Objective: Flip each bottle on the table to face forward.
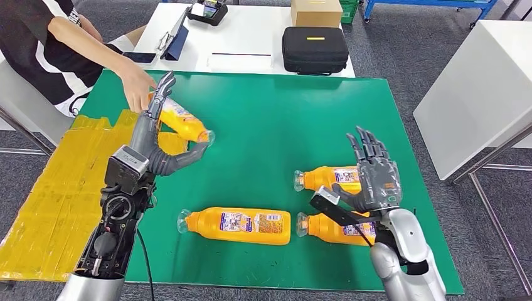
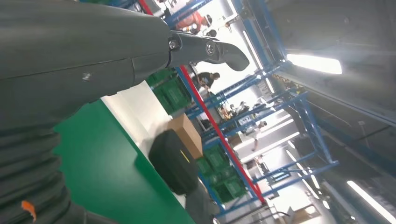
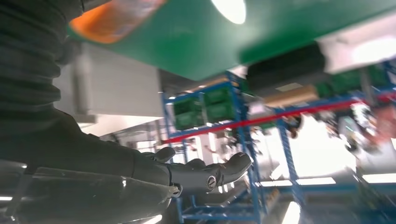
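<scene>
So the left hand (image 1: 164, 128) is up near the far left corner of the green table (image 1: 263, 113), with its thumb under the neck of a tilted orange bottle (image 1: 182, 121) and fingers open and upright, not gripping it. A person's hand (image 1: 135, 88) is on the same bottle's base end, and it's the person who's really carrying the weight. The other three lie on their sides closer to the robot than that one: a middle bottle (image 1: 241, 224) toward the near edge, a near-right bottle (image 1: 339, 229) just beside it, cap to base, and a far-right bottle (image 1: 329, 179) a bit further in. The right hand (image 1: 376, 179) hovers over those two, fingers spread, gripping nothing. My guess is these are full plastic bottles, fairly hefty, smooth and a bit slippery, and they'd roll easily, so I'd wrap the labelled mid-body, not the neck. The right hand covers part of both right bottles, so their label sides are hard to judge. The right wrist view is blurry.
</scene>
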{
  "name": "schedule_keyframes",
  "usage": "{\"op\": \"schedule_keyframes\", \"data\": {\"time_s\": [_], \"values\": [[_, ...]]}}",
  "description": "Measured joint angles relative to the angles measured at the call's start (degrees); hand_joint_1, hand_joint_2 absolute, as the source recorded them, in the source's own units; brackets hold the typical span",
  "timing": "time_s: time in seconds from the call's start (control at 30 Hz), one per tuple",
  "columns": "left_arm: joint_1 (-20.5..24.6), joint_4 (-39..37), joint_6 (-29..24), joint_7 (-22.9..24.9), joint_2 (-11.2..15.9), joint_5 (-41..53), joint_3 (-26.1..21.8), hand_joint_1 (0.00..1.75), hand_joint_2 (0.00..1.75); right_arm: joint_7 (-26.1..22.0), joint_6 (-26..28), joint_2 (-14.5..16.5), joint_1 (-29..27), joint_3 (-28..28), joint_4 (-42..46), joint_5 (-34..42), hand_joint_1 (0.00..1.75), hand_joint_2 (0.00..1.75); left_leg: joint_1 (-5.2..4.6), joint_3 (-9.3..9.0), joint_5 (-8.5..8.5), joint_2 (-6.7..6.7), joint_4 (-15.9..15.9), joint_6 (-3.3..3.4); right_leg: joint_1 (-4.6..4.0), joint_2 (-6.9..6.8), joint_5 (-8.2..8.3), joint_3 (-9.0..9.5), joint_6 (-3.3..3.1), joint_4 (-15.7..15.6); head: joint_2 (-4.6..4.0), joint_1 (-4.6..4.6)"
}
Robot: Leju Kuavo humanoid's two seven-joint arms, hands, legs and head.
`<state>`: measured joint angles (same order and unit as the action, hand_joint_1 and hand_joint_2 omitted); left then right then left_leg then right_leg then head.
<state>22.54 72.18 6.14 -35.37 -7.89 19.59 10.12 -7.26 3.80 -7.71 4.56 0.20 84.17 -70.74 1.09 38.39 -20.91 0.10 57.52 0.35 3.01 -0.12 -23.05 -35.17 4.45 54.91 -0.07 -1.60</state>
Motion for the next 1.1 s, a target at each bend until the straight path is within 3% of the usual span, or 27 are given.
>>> {"op": "schedule_keyframes", "data": {"time_s": [0.07,0.1,0.2,0.4,0.73,1.1], "values": [[-0.2,0.0,-0.1,-0.1,-0.1,-0.3,0.6,0.0,1.75,0.0,-2.2,-2.4,0.8,-1.6,-2.5,-1.0,0.0,0.44,0.02,-0.01,0.0,0.01,0.0,0.0,-0.01,0.01,0.0,-0.01,0.0,0.0,0.0,-0.01],[-0.2,-0.2,-0.3,-0.1,-0.2,-0.3,0.9,0.0,1.75,0.0,-3.1,-3.6,1.2,-2.1,-3.9,-1.6,0.0,0.44,0.02,-0.02,0.0,0.01,0.0,0.0,-0.02,0.0,0.0,-0.01,0.01,0.0,0.0,-0.01],[0.0,-1.2,-0.7,-0.4,-0.4,-0.1,1.5,0.0,1.75,-1.1,-4.0,-7.1,2.7,-3.2,-8.8,-2.4,0.0,1.75,0.03,0.0,0.02,0.02,0.0,0.0,-0.03,0.01,0.01,-0.01,0.02,0.0,0.0,0.01],[0.6,-3.5,-1.4,-0.9,-0.8,-0.1,2.1,0.0,1.75,-3.4,-2.9,-10.5,6.9,-3.8,-17.3,-2.1,0.0,1.75,0.02,-0.01,0.04,0.04,0.0,0.02,-0.02,0.03,0.04,-0.02,0.06,0.0,0.0,0.01],[1.3,-5.8,-1.4,-0.9,-1.1,-0.5,2.4,0.0,1.75,-3.9,-2.6,-12.3,9.2,-3.5,-23.3,-2.6,0.0,1.75,0.02,0.02,0.03,0.02,0.0,0.03,-0.02,0.02,0.03,-0.02,0.06,0.0,0.0,0.0],[3.0,-9.1,-1.5,-0.3,-2.0,-1.9,2.5,0.0,1.75,-4.1,-0.8,-11.4,14.9,-1.7,-34.7,-5.0,0.0,1.75,0.03,0.02,0.07,0.03,0.0,0.05,-0.02,0.03,0.07,-0.01,0.11,0.0,0.0,-0.01]]}}
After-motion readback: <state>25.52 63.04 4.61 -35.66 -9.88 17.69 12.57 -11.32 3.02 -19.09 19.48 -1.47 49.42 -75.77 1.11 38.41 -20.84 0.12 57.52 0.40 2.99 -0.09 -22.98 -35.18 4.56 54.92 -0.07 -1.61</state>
